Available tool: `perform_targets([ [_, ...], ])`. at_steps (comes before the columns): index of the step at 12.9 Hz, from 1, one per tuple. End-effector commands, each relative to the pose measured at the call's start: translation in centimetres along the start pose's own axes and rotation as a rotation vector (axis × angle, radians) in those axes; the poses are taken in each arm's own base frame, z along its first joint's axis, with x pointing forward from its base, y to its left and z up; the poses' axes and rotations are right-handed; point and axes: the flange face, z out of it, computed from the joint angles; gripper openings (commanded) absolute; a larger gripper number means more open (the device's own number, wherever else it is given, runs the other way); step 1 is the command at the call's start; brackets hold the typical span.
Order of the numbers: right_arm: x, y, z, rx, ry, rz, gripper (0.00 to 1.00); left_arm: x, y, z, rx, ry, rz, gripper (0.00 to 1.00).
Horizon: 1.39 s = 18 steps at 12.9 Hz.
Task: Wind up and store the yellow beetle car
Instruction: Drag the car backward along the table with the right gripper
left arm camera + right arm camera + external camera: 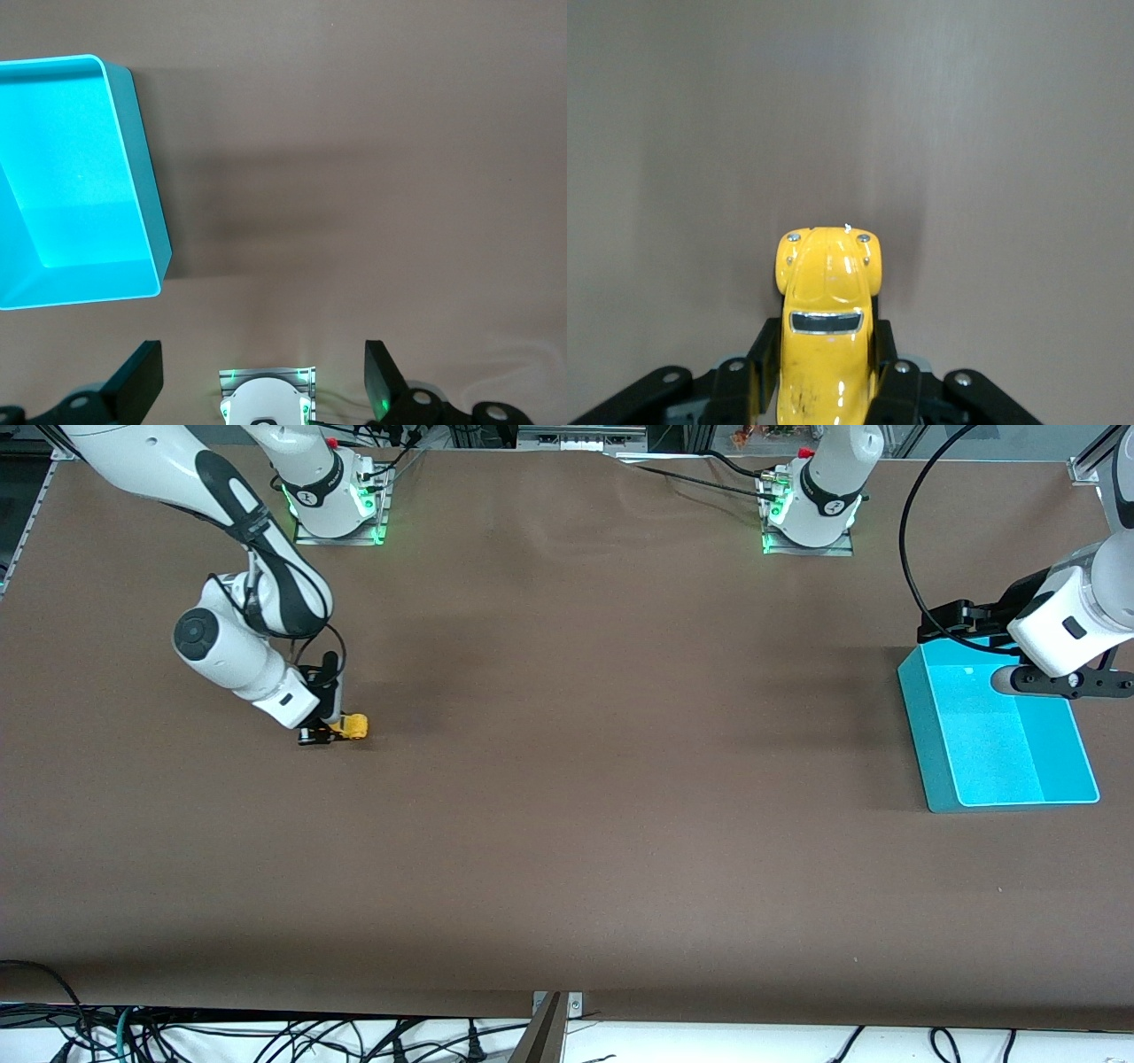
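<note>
1. Right claw [330, 731] is clamped on the yellow beetle car [353, 727], left-centre of the front view, low at the surface [567, 824].
2. Winding, by judgement: keep wheels pressed down, pull straight back, no side slip.
3. Car: glossy yellow, rounded body, dark window, nose clear of the fingers [897, 390].
4. Left claw [263, 376] waits spread wide, empty, over the teal bin [948, 771], right of frame.

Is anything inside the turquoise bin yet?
Nothing shows inside the turquoise bin; the open left gripper hides one corner. The yellow beetle car sits clamped in the right gripper.
</note>
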Motion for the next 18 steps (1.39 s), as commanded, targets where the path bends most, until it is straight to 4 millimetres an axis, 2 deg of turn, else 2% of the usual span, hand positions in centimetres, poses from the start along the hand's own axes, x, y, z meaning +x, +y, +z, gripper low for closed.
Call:
perform_targets([
  [1, -4.6, -1.3, 1.3, 0.052, -0.010, -0.049, 0.10, 0.2, 0.0, -0.3, 0.015, 0.007, 0.024, 1.00],
  [4, -9.6, -2.2, 1.0, 0.061, -0.031, 0.010, 0.10, 0.2, -0.1, -0.4, 0.014, 0.007, 0.025, 1.00],
  [6, -11.8, -2.7, 0.7, 0.065, -0.043, 0.044, 0.10, 0.2, 0.0, -0.4, 0.015, 0.007, 0.026, 1.00],
  [10, -12.3, -2.7, 0.5, 0.060, -0.046, 0.044, 0.10, 0.2, -0.1, -0.4, 0.014, 0.007, 0.025, 1.00],
  [11, -12.1, -2.6, 0.3, 0.057, -0.046, 0.044, 0.14, 0.1, -0.1, -0.4, 0.013, 0.008, 0.025, 1.00],
  [12, -12.0, -2.4, 0.2, 0.061, -0.043, 0.043, 0.24, 0.2, -0.1, -0.4, 0.013, 0.007, 0.025, 1.00],
  [13, -11.8, -2.3, 0.0, 0.064, -0.040, 0.041, 0.45, 0.1, -0.1, -0.4, 0.013, 0.008, 0.025, 1.00],
  [15, -11.7, -1.5, -0.6, 0.051, -0.042, 0.034, 0.73, 0.2, -0.1, -0.3, 0.011, 0.004, 0.025, 1.00],
  [16, -11.1, -1.0, -0.8, 0.051, -0.036, 0.023, 1.00, 0.2, -0.2, -0.3, 0.011, 0.005, 0.024, 1.00],
  [18, -10.4, 0.1, -1.6, 0.052, -0.028, 0.017, 1.00, 0.1, -0.2, -0.4, 0.011, 0.007, 0.025, 1.00],
])
